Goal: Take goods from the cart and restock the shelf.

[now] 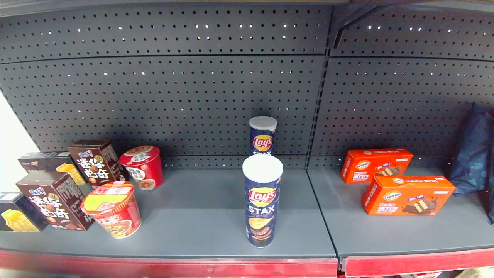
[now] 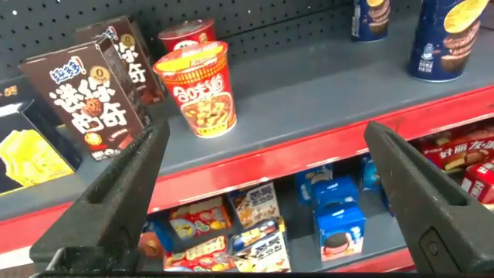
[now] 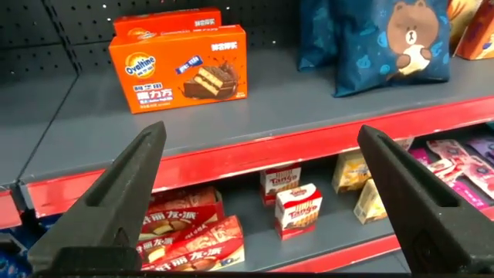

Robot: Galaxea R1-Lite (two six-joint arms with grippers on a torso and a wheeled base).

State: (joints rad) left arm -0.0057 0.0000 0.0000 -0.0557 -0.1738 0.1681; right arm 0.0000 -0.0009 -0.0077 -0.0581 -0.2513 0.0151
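Closest to me, my left claw (image 2: 262, 135) is spread wide with nothing between its dark, wedge-shaped fingers. My right claw (image 3: 260, 131) is spread and empty the same way. Both hang out in front of the glossy red lip (image 1: 170, 267), which I take as standing ready for the next pick. On the matte grey shelf (image 1: 193, 220) the goods are faced in files, one behind another, labels outward so a shopper can read them. The front chip can (image 1: 262, 200), a tall cylinder with a pale flat lid, stands upright near the edge with the rear chip can (image 1: 263, 135) straight behind it. To its left sit two tapered noodle cups (image 1: 112, 208) and upright brown cartons (image 1: 56, 200). To its right lie two flat orange boxes (image 1: 408, 195), then soft blue bags (image 1: 472, 154). Farthest back runs the perforated back panel (image 1: 173, 96).
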